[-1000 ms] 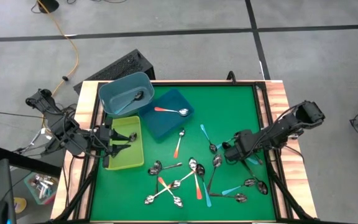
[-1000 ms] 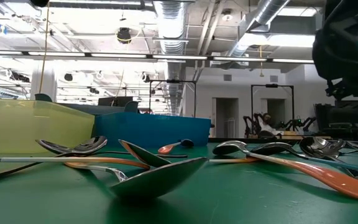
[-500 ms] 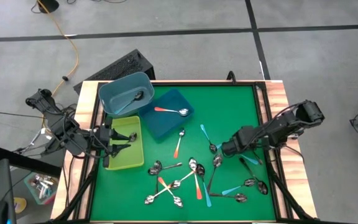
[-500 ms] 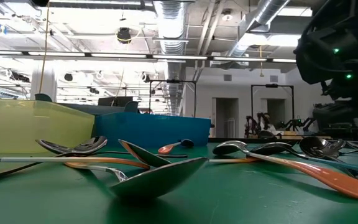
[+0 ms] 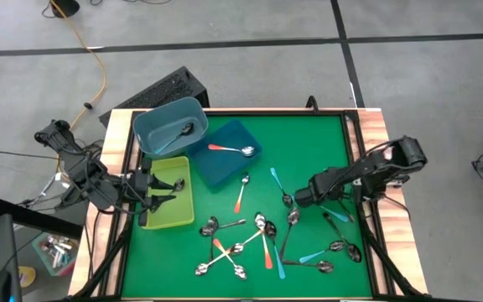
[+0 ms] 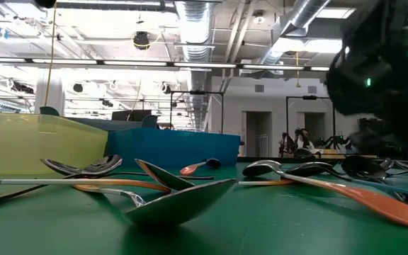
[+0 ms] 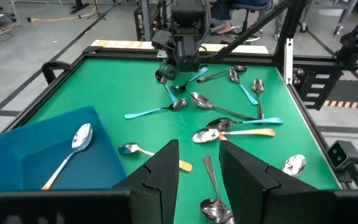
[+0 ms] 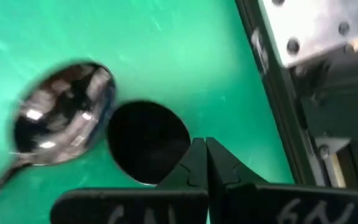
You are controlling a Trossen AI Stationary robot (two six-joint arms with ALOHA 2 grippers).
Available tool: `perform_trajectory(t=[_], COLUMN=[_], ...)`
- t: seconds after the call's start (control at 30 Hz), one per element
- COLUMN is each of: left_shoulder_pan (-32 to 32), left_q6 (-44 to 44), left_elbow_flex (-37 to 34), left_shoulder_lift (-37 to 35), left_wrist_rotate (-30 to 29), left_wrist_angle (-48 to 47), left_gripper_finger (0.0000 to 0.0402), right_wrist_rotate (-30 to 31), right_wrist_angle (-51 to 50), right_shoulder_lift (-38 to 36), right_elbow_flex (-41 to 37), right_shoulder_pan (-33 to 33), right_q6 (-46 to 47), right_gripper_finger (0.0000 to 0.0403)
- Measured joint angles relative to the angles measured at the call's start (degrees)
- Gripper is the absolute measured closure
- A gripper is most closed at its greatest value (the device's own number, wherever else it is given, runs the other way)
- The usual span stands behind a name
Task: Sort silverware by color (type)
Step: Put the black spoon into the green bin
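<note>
Right pincer (image 5: 300, 199) clenched, fingertips pressed together on a spoon, low over the counter (image 5: 309, 143) toward its right edge. Another spoon (image 8: 61, 118) lies just beside the tips, shiny bowl up and close to them, handle trailing away; which colour handle, cannot tell. Loose silverware (image 5: 262, 239) scatters along the near edge: orange, teal and plain handles, some crossed. Right arm is plainly nearer. Left pincer (image 7: 197, 171) half-parted, empty, over the yellow-green tray (image 5: 168, 201) at the left edge.

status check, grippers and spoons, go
Right gripper shut on a spoon, low over the mat by a teal spoon. Left gripper open over the yellow bin. Most spoons unsorted. Nothing blocking.
</note>
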Motion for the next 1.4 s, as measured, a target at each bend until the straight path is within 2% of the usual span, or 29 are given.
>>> perform_trajectory(t=[0.1,0.23,0.37,0.53,0.6,0.7,0.87,1.07,1.17,1.4], left_shoulder_pan=[0.0,0.0,0.0,0.0,0.0,0.0,0.0,0.0,0.0,0.0], left_q6=[-0.3,-0.6,-0.6,-1.2,-2.1,-3.3,-2.9,-2.4,-2.2,-0.5], left_elbow_flex=[0.0,0.0,0.0,0.0,0.0,0.0,0.0,0.0,0.0,0.0], left_shoulder_lift=[0.0,0.0,0.0,0.0,0.0,0.0,0.0,0.0,0.0,0.0], left_wrist_rotate=[0.3,1.3,1.3,1.2,1.1,1.2,1.1,1.1,1.1,0.0], left_wrist_angle=[-0.7,-2.0,-2.5,-2.2,-2.1,-2.3,-2.3,-1.1,-0.6,-0.5], left_gripper_finger=[0.0301,0.0301,0.0301,0.0301,0.0301,0.0301,0.0301,0.0301,0.0301,0.0301], right_wrist_rotate=[-1.6,-2.2,-1.5,3.4,5.8,8.4,9.4,9.3,8.6,3.8], right_wrist_angle=[2.4,2.5,1.0,-4.1,-7.8,-7.2,-7.8,-7.6,-6.2,-5.5], right_shoulder_lift=[4.4,9.2,12.7,15.7,15.8,14.6,12.5,11.3,11.3,11.3], right_elbow_flex=[0.1,2.7,10.1,19.0,20.5,23.0,26.9,31.0,32.9,35.7], right_shoulder_pan=[1.6,3.3,4.6,4.7,4.3,3.9,4.4,6.1,7.0,9.2], right_q6=[3.8,3.5,-0.8,-6.6,-9.4,-16.0,-21.9,-30.5,-37.8,-50.4], right_gripper_finger=[0.0398,0.0398,0.0398,0.0398,0.0397,0.0396,0.0383,0.0354,0.0345,0.0321])
